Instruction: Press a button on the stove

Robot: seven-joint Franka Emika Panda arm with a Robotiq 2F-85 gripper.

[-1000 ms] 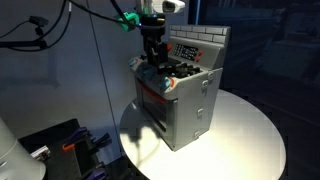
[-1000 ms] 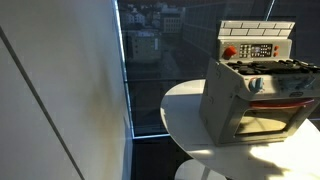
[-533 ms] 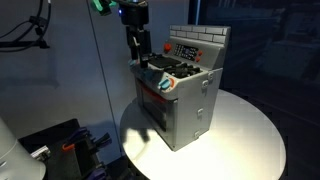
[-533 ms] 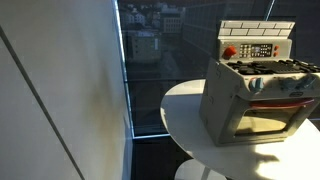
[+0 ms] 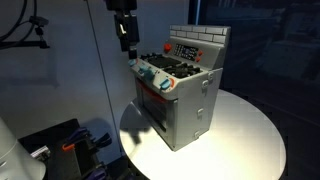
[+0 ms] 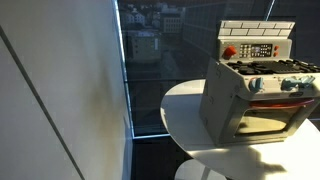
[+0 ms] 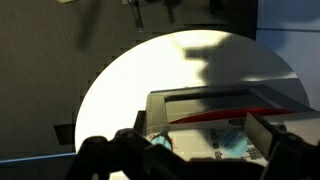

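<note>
The stove (image 5: 182, 98) is a small grey toy with a brick-patterned back panel, dark burners, coloured front knobs and a red-trimmed oven window. It stands on a round white table (image 5: 248, 132) and shows in both exterior views (image 6: 250, 90). My gripper (image 5: 126, 42) hangs in the air above and beside the stove's front knob corner, clear of it. In the wrist view the stove's front (image 7: 215, 112) lies below, between the two dark fingers (image 7: 195, 155), which stand wide apart and hold nothing. The gripper is out of view in the exterior view that looks at the oven window.
The white table (image 6: 185, 112) drops off on all sides. Black equipment (image 5: 55, 148) sits on the floor beside the table. Cables (image 5: 35, 30) hang behind the arm. A large dark window (image 6: 150, 60) stands behind the table.
My gripper has risen from the stove's top front edge and moved up and away from it. The stove has not moved.
</note>
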